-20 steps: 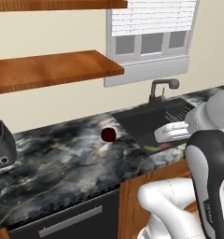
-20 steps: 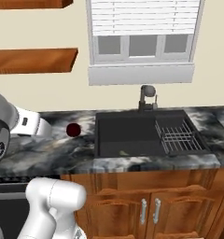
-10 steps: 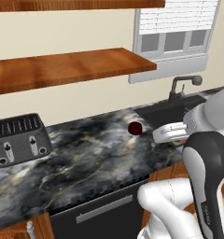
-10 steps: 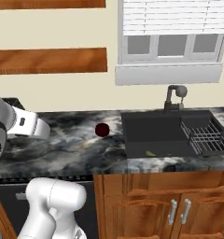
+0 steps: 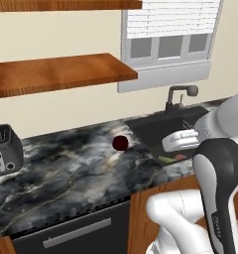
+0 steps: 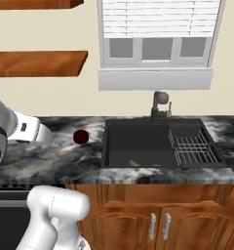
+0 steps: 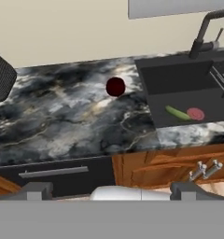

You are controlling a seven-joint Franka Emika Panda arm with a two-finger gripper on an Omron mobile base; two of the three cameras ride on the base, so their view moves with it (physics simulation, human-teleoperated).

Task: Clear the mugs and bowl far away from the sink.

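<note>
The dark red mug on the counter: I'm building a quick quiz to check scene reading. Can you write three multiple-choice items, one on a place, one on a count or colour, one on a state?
1. Where does the dark red mug stand?
A. inside the sink
B. on the counter left of the sink
C. on the wooden shelf

2. What lies in the sink?
A. a green piece and a pink-red round piece
B. three white plates
C. a blue bottle

3. How is the claw placed?
A. shut on the mug
B. inside the basin
C. clear of the counter, holding nothing

Key: 1 B, the mug sits on the marbled stone beside the basin's left edge. 2 A, the hand view shows both on the basin floor. 3 C, the fingertips stand apart with nothing between them.
</note>
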